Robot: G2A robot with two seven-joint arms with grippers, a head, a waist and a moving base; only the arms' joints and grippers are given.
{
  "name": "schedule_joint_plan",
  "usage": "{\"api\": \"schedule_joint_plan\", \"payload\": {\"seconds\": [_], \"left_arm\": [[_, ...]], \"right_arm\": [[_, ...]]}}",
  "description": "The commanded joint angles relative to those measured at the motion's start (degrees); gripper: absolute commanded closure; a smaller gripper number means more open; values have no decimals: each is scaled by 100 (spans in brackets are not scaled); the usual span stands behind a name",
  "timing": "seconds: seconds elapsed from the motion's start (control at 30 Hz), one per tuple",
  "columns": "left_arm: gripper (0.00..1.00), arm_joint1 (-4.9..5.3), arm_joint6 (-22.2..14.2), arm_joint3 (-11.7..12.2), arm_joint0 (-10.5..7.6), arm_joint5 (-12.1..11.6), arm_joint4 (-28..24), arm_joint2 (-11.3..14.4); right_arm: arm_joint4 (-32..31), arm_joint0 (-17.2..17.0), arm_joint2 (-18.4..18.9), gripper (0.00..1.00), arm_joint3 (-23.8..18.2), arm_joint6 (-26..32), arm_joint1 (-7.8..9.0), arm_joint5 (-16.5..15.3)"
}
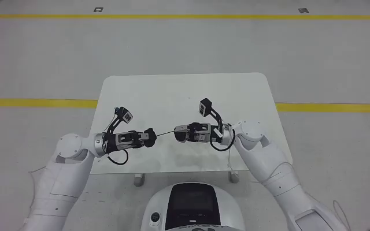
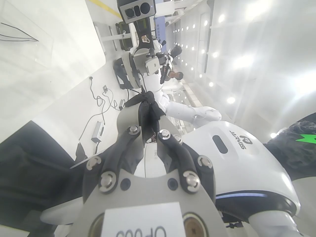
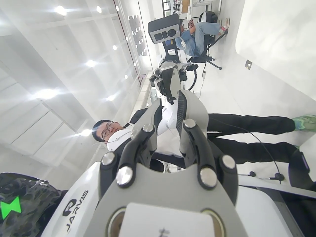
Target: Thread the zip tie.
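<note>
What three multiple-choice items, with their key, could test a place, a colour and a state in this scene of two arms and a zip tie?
1. Where is the zip tie?
A. On the floor.
B. Between the left gripper and the right gripper, above the table.
C. Flat at the table's far edge.

2. What colour is the table top?
A. White.
B. Brown.
C. Green.

3. How is the left gripper?
A. Wide open and empty.
B. Resting on the table.
C. Shut on the zip tie.

Key: 1 B, the top view shows a thin dark line running from one gripper to the other. 2 A, the top is plain white. 3 C, in the left wrist view its fingers meet on the black strap.
</note>
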Motion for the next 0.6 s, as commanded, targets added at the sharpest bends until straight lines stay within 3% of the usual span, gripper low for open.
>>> {"api": "schedule_joint_plan", "payload": {"seconds": [0.0,0.57], "left_arm": [[100,0,0,0,0,0,0,0],[100,0,0,0,0,0,0,0]], "right_arm": [[0,-4,-12,85,-16,-11,6,2],[30,32,-111,90,-16,-176,43,-30]]}}
